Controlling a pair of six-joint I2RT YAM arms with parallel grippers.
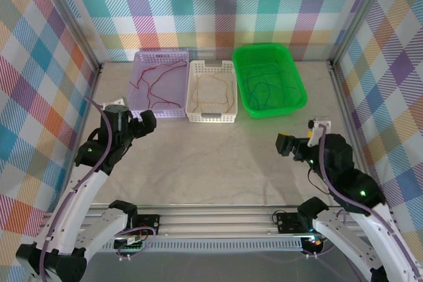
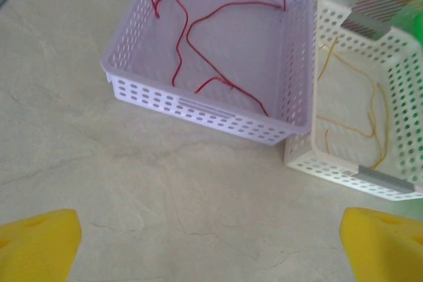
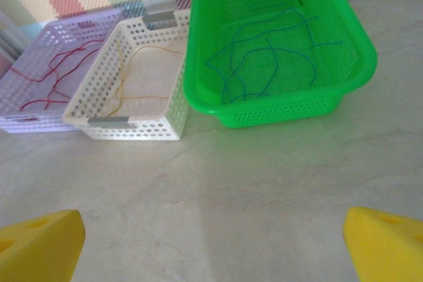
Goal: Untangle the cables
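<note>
Plainly, both arms hang over bare table (image 1: 218, 156) with fingers spread wide and nothing in them: the left gripper (image 1: 143, 122) near the purple basket (image 2: 198, 107), the right gripper (image 1: 285, 143) well short of the green basket (image 3: 284, 113). The cables lie sorted by colour: red cable (image 2: 228, 84) in the purple basket, yellow cable (image 2: 371, 104) in the white basket (image 3: 132, 127), blue cable (image 3: 254, 57) in the green one. The blue strands cross each other most, so I judge that a careless pull there would tighten a loop rather than free it. Every wire lies flat on a basket floor; a pinch could miss it, and a snagged strand could drag its light basket along. The baskets stand side by side, purple and white touching, so a nudge to one would shift its neighbour. Their walls stand between either gripper and any wire.
</note>
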